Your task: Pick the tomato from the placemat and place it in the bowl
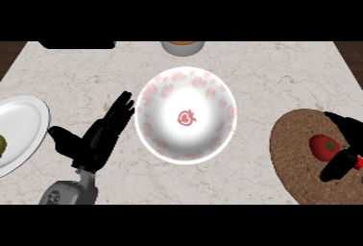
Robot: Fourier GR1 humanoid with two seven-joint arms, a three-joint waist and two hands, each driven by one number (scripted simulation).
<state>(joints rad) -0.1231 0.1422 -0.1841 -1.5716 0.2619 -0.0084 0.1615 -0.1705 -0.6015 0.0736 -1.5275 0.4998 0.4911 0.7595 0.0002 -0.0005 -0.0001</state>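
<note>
**Right hand closes in on the tomato**

The tomato [326, 146] sits on the round brown placemat [297, 158] at the right of the marble counter [85, 72], and the right hand [342, 161] is right there with it. One dark finger arcs over the top of the fruit from the far side, another part of the hand comes in just beside its lower right edge. The fingers look spread either side of the tomato and not yet wrapped round it; whether they are touching the skin cannot be told from this angle. So this reads as the grasping step, with the lift not yet begun.

What does the grasp need? Probably a closing motion that meets the tomato on opposite sides at once, since a round fruit is likely to roll across the mat if nudged from one side only. Once it is cupped, a straight lift should clear the mat before any sideways travel.

The target, the white bowl [186, 115] with the pink pattern, stands well apart to the left, at the centre of the counter, so a fair carry lies ahead.

Over on the left, the left hand [96, 137] rests open, fingers straight and up, holding nothing, between the bowl and a white plate [28, 120].
</note>
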